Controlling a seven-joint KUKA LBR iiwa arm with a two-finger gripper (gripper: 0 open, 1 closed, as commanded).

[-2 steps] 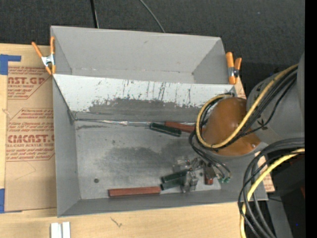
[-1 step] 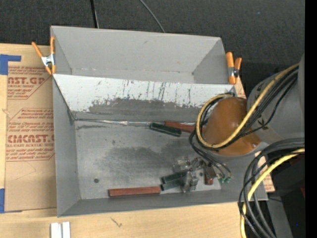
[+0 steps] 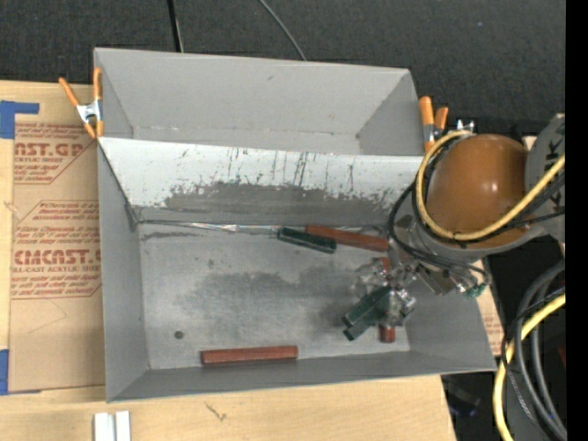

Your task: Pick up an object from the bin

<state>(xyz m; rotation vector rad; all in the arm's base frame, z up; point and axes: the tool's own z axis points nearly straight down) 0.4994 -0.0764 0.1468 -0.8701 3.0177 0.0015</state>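
Observation:
My gripper (image 3: 393, 294) is low in the bin's right front part, under the orange-domed wrist. A dark green, blocky object (image 3: 364, 313) lies tilted directly at its tip, touching or just below it. A small red-brown piece (image 3: 388, 334) sits right beside that, toward the front wall. Behind the gripper, along the foot of the back wall, lie a dark green bar (image 3: 305, 238) and a red-brown bar (image 3: 354, 239).
A flat red-brown bar (image 3: 249, 356) lies along the front wall, left of centre. The bin's sloping walls close in on the right, next to the wrist. Cables loop around the dome.

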